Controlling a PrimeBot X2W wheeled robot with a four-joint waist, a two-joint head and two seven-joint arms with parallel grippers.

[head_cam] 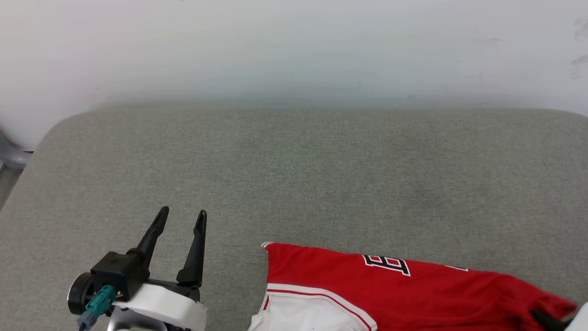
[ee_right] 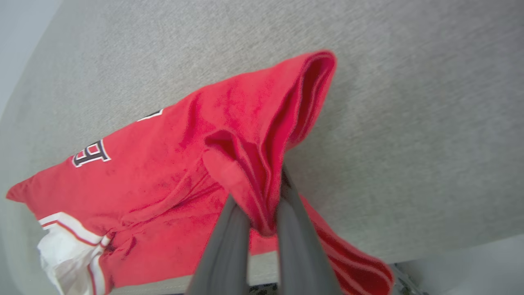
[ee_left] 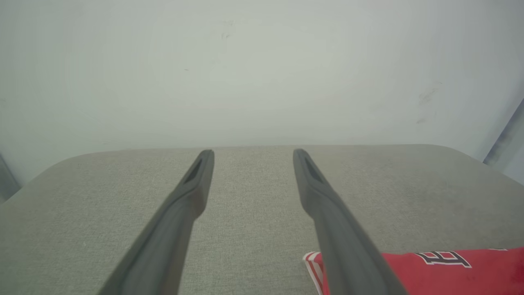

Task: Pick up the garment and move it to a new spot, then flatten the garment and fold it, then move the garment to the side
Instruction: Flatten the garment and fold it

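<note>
The red garment lies at the near right of the grey cushioned surface, black white-outlined letters facing up and a white sleeve at its near left. The right wrist view has my right gripper shut on a bunched fold of the red garment near the surface's near edge; a dark fingertip peeks in at the head view's lower right corner. My left gripper hovers open over bare fabric left of the garment, nothing between its fingers. The garment's corner sits just right of them.
A pale wall rises right behind the surface's far edge. A grey object juts in at the far left corner. Bare cushion spreads across the middle, the far side and the left.
</note>
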